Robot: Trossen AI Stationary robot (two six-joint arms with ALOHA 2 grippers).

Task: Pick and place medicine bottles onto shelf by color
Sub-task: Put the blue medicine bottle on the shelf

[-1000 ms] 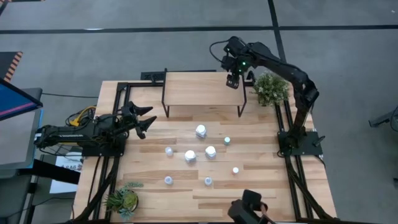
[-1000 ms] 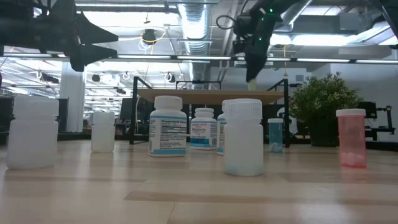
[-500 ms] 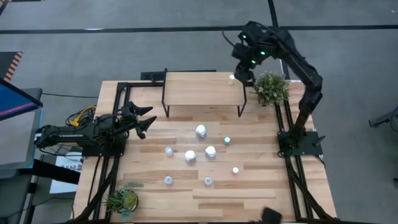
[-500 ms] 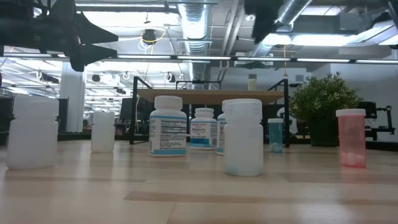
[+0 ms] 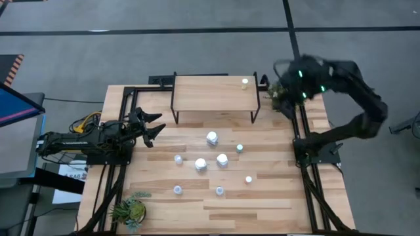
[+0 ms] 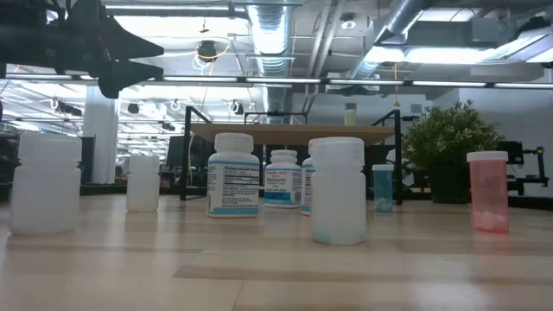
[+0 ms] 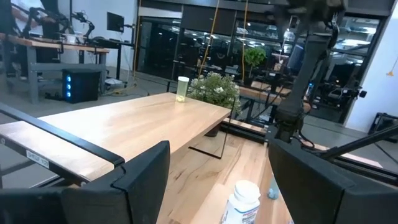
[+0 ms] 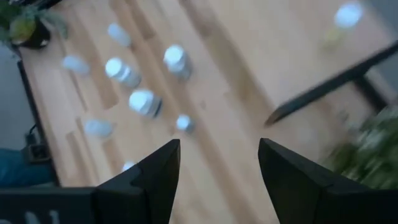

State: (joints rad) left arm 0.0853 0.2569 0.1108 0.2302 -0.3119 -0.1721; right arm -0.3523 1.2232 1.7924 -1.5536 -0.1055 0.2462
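In the low view, a plain white bottle [image 6: 338, 190] stands nearest at frame centre, with another white bottle [image 6: 45, 182] at the left edge and a pink translucent bottle [image 6: 488, 191] at the right. Behind them stand blue-labelled white bottles [image 6: 234, 174] and a small light-blue-capped bottle [image 6: 382, 187]. The high view shows these bottles scattered on the counter [image 5: 275, 196] below the shelf [image 5: 210, 94], a layout the low view compresses into one row. A single pale-capped bottle [image 5: 245, 82] stands on the shelf at its upper right corner; the left wrist view confirms it upright at the far shelf edge [image 7: 182, 88], beside a potted plant [image 7: 216, 91]. The left hand [image 5: 152, 126] rests at the counter's left edge, fingers spread wide and empty. The right hand [image 8: 217, 168] is raised at the upper right, fingers wide apart and empty.
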